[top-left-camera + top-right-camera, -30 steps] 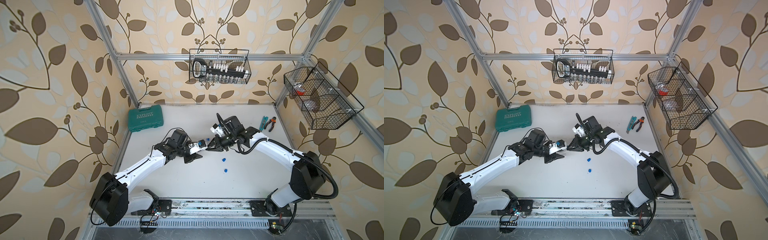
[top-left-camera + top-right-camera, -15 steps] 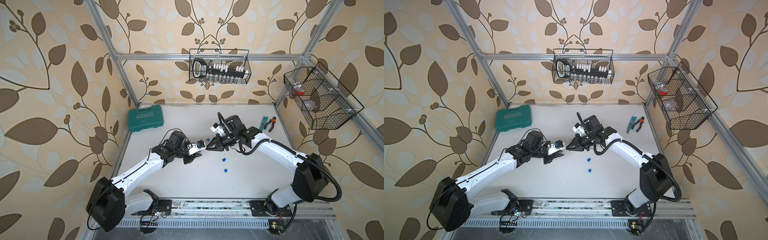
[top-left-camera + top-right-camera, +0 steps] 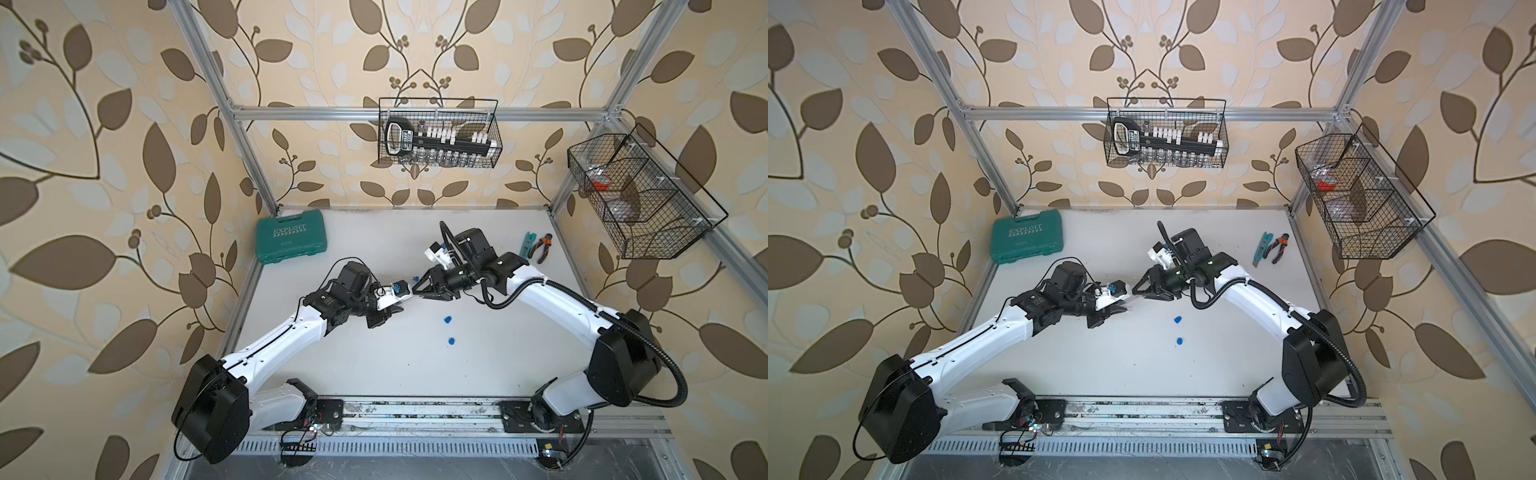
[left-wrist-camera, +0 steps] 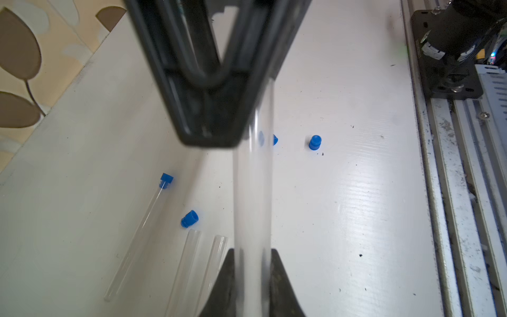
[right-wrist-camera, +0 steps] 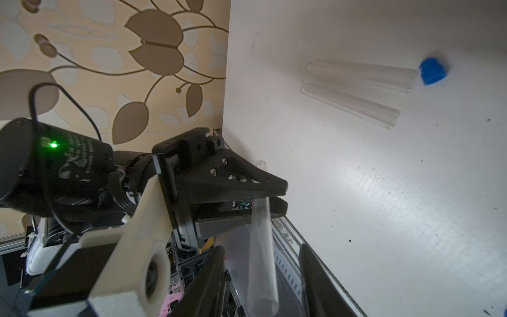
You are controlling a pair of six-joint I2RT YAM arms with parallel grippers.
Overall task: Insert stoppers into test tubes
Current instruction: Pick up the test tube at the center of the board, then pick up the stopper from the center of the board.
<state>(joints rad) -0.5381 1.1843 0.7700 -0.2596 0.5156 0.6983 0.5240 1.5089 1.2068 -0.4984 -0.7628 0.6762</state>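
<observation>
Tube (image 4: pixel 252 192): clear, smooth, slim cylinder.

Left pincer (image 3: pixel 1121 310) faces right pincer (image 3: pixel 1137 291) closely, two stoppers (image 3: pixel 1177 319) loose nearby.

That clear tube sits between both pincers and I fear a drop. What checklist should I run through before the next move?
1. Is the left pincer shut on the held test tube? Ok.
2. Do the right pincer jaws stand apart, on either side of that tube? Ok.
3. Which end of the held test tube faces the right pincer? The open end.
4. Are loose stoppers lying on the table ready to pick? Ok, with another here.
5. Do the two open tubes lie apart from both pincers? Ok.
</observation>
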